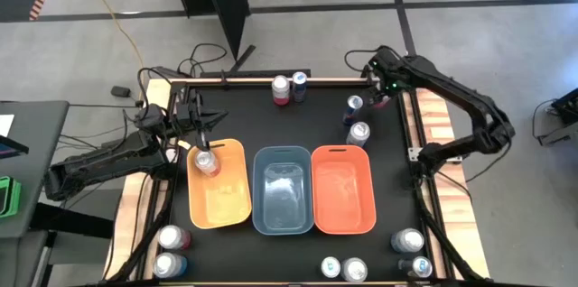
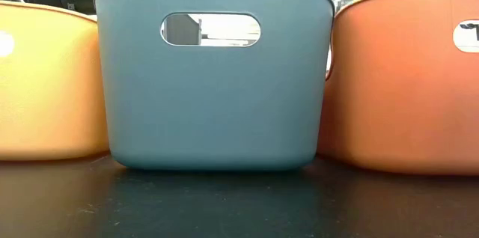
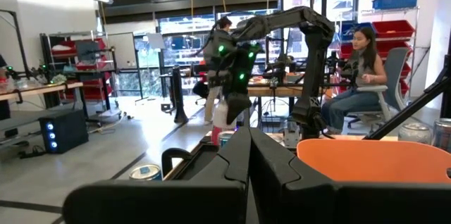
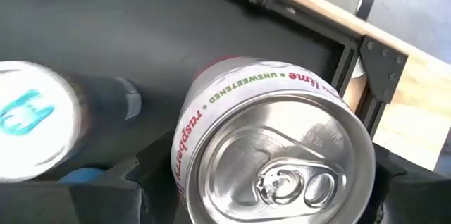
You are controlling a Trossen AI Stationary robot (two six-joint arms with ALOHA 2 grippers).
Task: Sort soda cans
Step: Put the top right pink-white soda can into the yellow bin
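At the far right corner of the table, the right gripper (image 1: 377, 97) holds a raspberry-lime can (image 4: 271, 150). In the right wrist view its silver top fills the space between the two dark fingers, which stand spread on both sides of it. The pads already touch the wall; the can is lifted off the table. Just beside it stands a blue can (image 4: 42, 122).

The left gripper (image 1: 194, 134) is at the far end of the orange bin (image 1: 217, 219), its fingers pressed together and empty, just beside a can (image 1: 208, 162) that lies inside that bin. The blue bin (image 1: 280, 219) and the red-orange bin (image 1: 343, 219) hold no cans that I can see.

The other soda cans are well apart: two at the far edge (image 1: 289, 87), two near the right gripper (image 1: 356, 118), and groups at the near left corner (image 1: 170, 251), the near middle (image 1: 343, 270) and the near right corner (image 1: 411, 254).

About handling, I judge this can as rigid if it is full, but its thin wall will dent under a hard squeeze if it is empty. The painted metal is smooth and round, so it can slip or turn between flat pads. The best hold is probably across the middle of the body, below the rim, with the fingers on opposite sides, and the can kept upright. Its neighbour stands close, so one finger may push it.
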